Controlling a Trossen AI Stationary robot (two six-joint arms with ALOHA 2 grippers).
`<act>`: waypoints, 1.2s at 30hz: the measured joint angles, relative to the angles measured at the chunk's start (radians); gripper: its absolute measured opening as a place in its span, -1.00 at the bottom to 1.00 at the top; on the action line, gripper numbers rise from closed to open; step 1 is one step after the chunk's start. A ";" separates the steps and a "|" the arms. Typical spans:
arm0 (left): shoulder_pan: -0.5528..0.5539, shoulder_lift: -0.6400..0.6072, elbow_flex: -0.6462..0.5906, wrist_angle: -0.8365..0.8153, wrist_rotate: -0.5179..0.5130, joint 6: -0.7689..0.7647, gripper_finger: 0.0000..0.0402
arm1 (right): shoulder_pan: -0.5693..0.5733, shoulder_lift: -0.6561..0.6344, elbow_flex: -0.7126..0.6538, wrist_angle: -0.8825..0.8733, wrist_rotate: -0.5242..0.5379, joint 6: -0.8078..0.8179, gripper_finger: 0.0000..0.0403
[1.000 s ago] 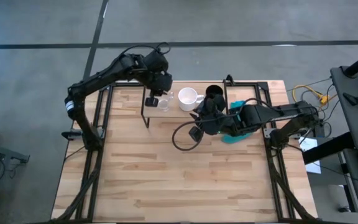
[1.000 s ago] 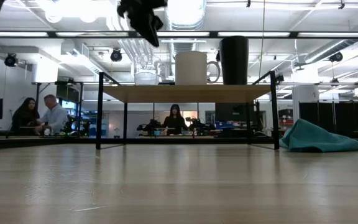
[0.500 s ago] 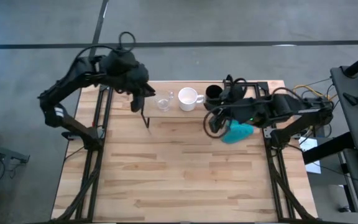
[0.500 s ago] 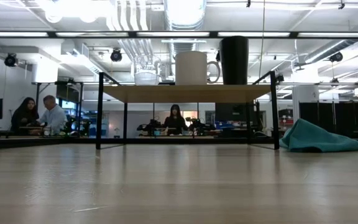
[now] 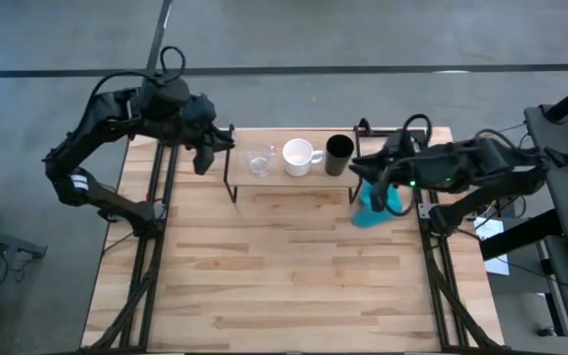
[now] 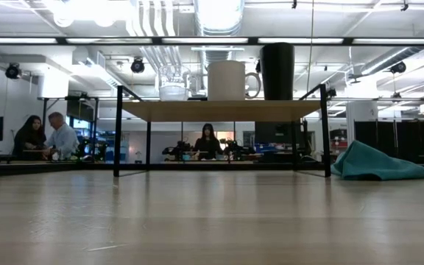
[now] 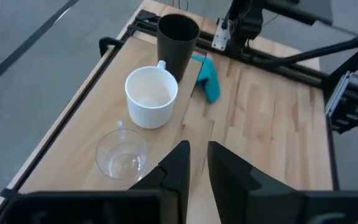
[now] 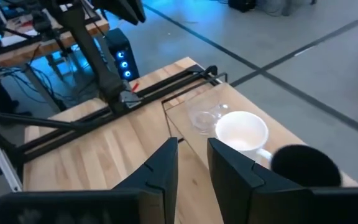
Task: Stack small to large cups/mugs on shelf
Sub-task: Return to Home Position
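On the shelf (image 5: 286, 174) you see the glass cup (image 5: 258, 162), white mug (image 5: 299, 157) and black cup (image 5: 338, 152) in a row. Both arms have pulled back; the left gripper (image 5: 202, 158) and right gripper (image 5: 375, 187) hold nothing, fingers slightly apart. The task looks finished.

The shelf (image 5: 289, 176), a light-wood board on thin black legs, stands on the wooden table (image 5: 284, 276). On the shelf, in a row: glass cup (image 5: 258, 162), white mug (image 5: 299, 157), black cup (image 5: 338, 153). A teal cloth (image 5: 375, 207) lies on the table beneath the right arm's half-parted jaws.
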 joint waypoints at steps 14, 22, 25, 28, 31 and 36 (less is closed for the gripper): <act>0.000 -0.262 -0.302 0.239 0.009 -0.143 -0.78 | 0.134 -0.175 -0.162 -0.066 0.228 0.080 -0.60; 0.000 -0.470 -0.627 0.502 0.024 -0.210 -0.78 | 0.177 -0.370 -0.459 0.063 0.239 0.143 -0.60; 0.000 -0.539 -0.728 0.537 0.025 -0.257 -0.78 | 0.187 -0.448 -0.560 0.121 0.239 0.142 -0.60; 0.000 -0.601 -0.826 0.601 0.025 -0.287 -0.78 | 0.199 -0.526 -0.663 0.179 0.237 0.139 -0.59; 0.000 -0.653 -0.927 0.705 0.025 -0.308 -0.78 | 0.212 -0.605 -0.764 0.246 0.231 0.122 -0.59; 0.000 -0.780 -1.093 0.856 0.027 -0.338 -0.78 | 0.225 -0.744 -0.918 0.395 0.179 0.046 -0.59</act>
